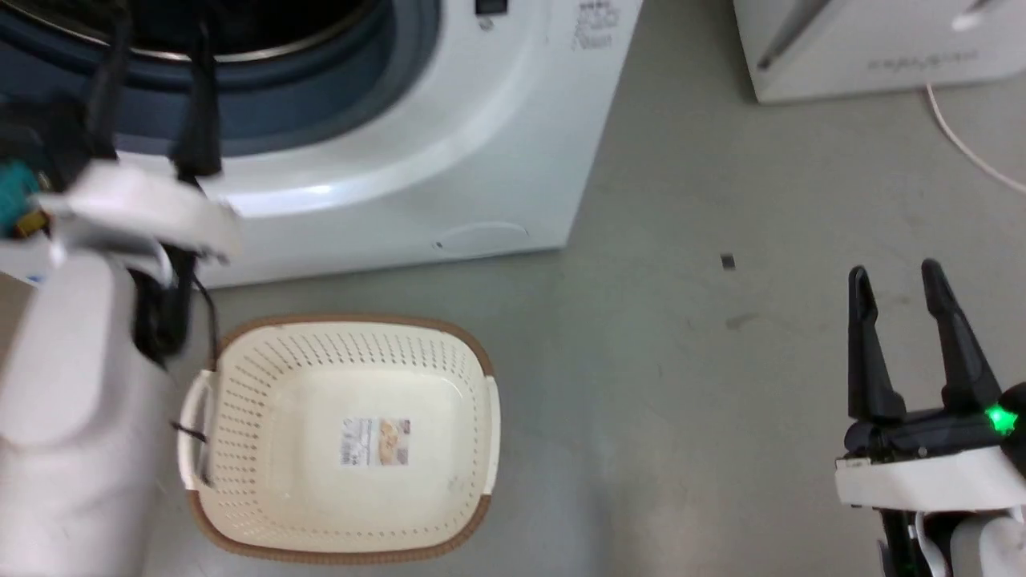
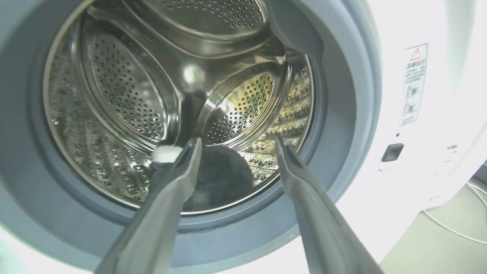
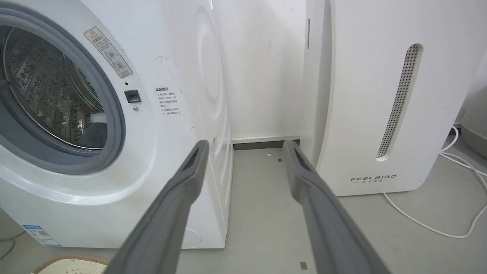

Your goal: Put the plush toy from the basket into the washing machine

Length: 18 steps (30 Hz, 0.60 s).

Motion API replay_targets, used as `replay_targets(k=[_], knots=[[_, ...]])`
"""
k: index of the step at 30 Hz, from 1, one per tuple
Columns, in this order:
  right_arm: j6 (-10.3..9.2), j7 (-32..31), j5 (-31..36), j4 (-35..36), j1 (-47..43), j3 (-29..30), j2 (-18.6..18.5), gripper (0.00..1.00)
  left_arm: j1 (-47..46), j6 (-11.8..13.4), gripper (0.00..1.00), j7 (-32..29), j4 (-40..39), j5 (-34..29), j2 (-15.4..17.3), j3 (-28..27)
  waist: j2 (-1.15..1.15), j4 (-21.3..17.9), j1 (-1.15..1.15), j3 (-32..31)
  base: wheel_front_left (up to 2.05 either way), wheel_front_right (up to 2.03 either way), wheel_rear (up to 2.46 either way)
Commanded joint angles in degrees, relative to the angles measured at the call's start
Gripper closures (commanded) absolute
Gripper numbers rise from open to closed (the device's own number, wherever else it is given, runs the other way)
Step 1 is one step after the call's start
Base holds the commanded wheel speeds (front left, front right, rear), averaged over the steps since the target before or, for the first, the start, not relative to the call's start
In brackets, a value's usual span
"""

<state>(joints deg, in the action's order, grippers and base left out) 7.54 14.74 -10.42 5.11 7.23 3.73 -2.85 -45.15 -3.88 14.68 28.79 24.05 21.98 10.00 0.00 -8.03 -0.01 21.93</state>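
Left end effector spread wide and empty, poised just outside the mouth of the washing machine, fingers aimed into the steel drum. Right end effector likewise open, gripping nothing, low over the floor and well apart from the work. Plush toy down in the drum at its front bottom, close behind the grey door seal; basket on the floor before the machine, bare but for its paper label. Likely hazards: could slump forward onto the seal, lying so near the lip, and then get pinched by a closing door; might also snag by its fur on a finger drawn back low across it, and so be dragged out over the lip. As for heading and long axis: cannot tell, with just a rounded dark patch of fur and a white tuft to one side on show, the rest masked by the fingers and the seal.
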Motion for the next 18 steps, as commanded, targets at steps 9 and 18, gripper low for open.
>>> replay_targets(k=[9,18], knots=[[-0.05,0.26,1.12,-1.09,-4.45,0.53,-0.03,0.00,23.35,2.94,0.00,0.31,-16.69,-3.55,-7.52,-5.74,0.00,4.44,0.01,-10.14,0.00,0.00,0.00],[-0.05,0.26,0.92,-2.28,-6.84,-0.05,-0.03,0.00,38.25,4.98,0.00,0.31,-22.75,-7.41,-14.04,-8.91,0.00,5.57,0.01,-14.07,0.00,0.00,0.00]])
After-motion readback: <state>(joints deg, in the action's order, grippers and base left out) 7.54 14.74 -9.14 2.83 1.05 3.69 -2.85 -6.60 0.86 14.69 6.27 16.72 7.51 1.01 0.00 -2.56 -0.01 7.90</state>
